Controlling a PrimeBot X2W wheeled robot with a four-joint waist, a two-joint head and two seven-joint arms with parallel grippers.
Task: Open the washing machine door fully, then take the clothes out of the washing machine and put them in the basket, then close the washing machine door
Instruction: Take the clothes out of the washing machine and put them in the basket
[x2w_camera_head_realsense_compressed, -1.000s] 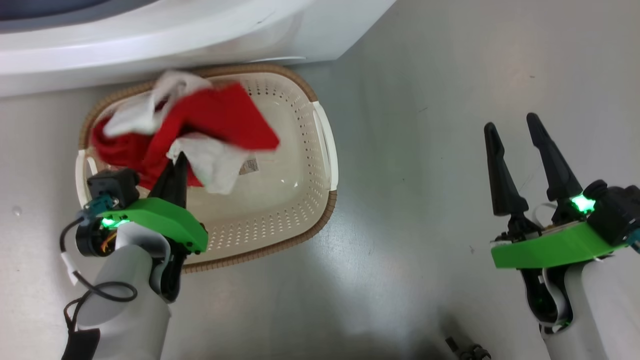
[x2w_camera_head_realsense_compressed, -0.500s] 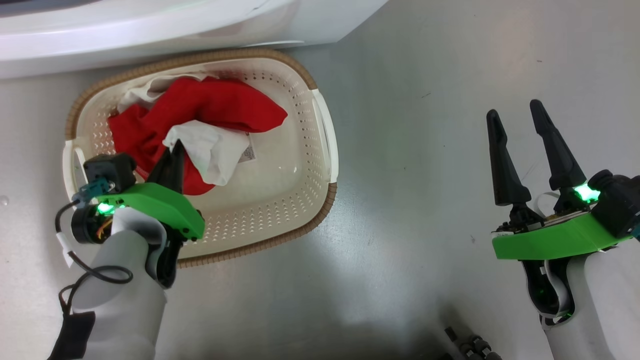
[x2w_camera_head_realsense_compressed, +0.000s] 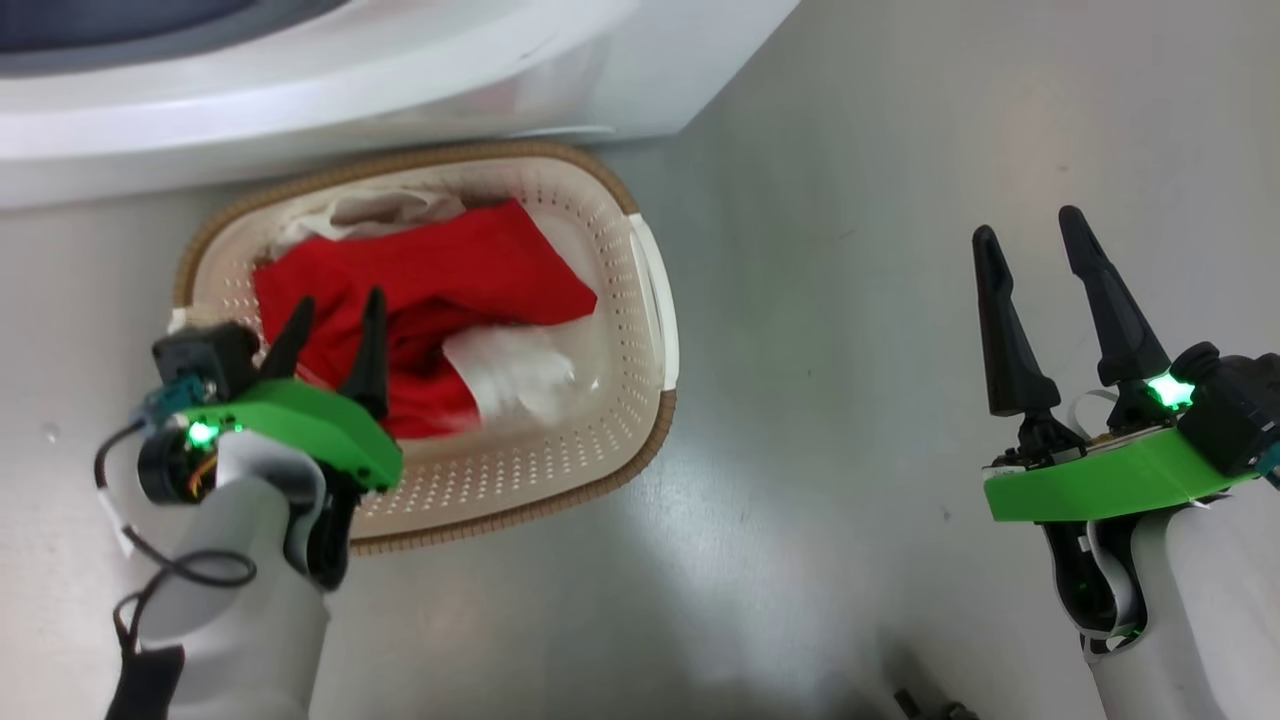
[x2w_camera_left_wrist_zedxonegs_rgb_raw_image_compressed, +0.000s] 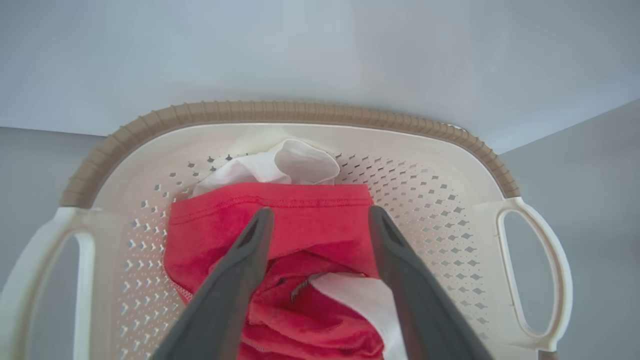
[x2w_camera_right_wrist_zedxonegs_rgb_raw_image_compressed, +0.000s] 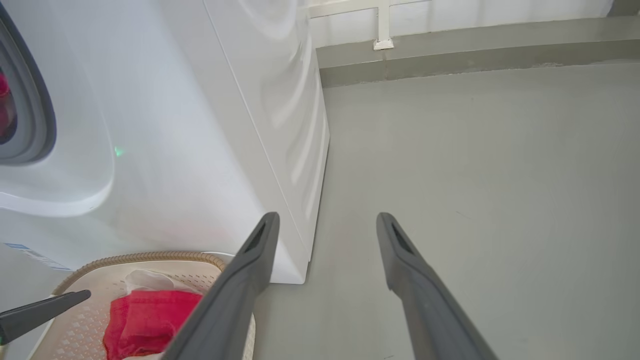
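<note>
Step in hand: We judged this to be the unloading step, at the point where a piece goes into the basket (x2w_camera_head_realsense_compressed: 520, 470).
Left tool (x2w_camera_head_realsense_compressed: 340, 300): Its jaws stood wide apart and gripped nothing. It hovered just above the clothes (x2w_camera_head_realsense_compressed: 430, 275), fingers pointing down into the basket.
Right tool (x2w_camera_head_realsense_compressed: 1028, 225): It was open and empty. It hung over bare floor (x2w_camera_head_realsense_compressed: 850, 300), well apart from the basket on the robot's right.
Clothes: The red and white pile lay inside the basket, heaped toward the end nearest the machine (x2w_camera_head_realsense_compressed: 300, 90). The basket's near end was bare.
Basket: It sat on the floor at the foot of the machine. We could not tell whether the two touched.
Machine: In the right wrist view a grey ring (x2w_camera_right_wrist_zedxonegs_rgb_raw_image_compressed: 42, 125) showed at the left edge, with a red patch (x2w_camera_right_wrist_zedxonegs_rgb_raw_image_compressed: 4, 110) inside it. We took this as a sign that a piece may have remained in the drum. Too little showed to be sure.
Next move: We judged that the left tool had to rise clear of the basket without snagging fabric. One tool then had to reach into the drum for any piece left there.
Remaining: Door closure was to follow only once the drum was empty.
</note>
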